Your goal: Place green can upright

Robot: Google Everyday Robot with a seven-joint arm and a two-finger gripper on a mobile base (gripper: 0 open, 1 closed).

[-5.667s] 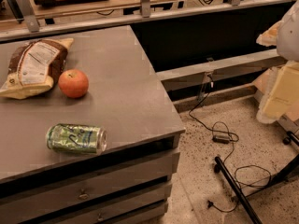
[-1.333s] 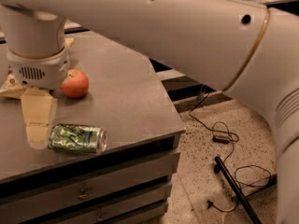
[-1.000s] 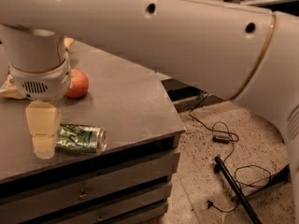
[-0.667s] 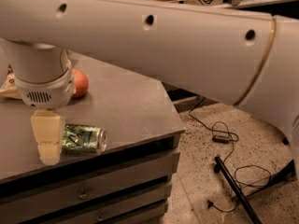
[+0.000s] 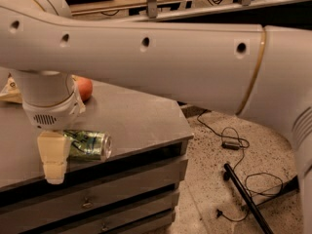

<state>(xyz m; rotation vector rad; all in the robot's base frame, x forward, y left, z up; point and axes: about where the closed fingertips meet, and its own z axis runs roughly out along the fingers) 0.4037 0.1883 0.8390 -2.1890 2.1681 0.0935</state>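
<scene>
grey counter [image 5: 136,116]: green can [image 5: 90,145] lies on its side near the front edge, not yet upright. gripper [image 5: 53,157] hangs just before it, open or closed cannot be told. grasping and righting remain.

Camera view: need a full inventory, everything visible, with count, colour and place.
green can: 1, green with a silver end, lying on its side near the front edge of the cabinet top
apple: 1, orange-red, on the cabinet top behind the can, partly hidden by the arm
snack bag: 1, pale, at the left edge of the cabinet top, mostly hidden
cabinet: 1, grey, flat top with drawers below
floor: speckled, right of the cabinet
cables: black, loose on the floor
rod: 1, black, lying on the floor
arm: 1, white, spanning the whole frame above the cabinet
gripper: 1, cream, low at the can's left end; contact cannot be told
</scene>
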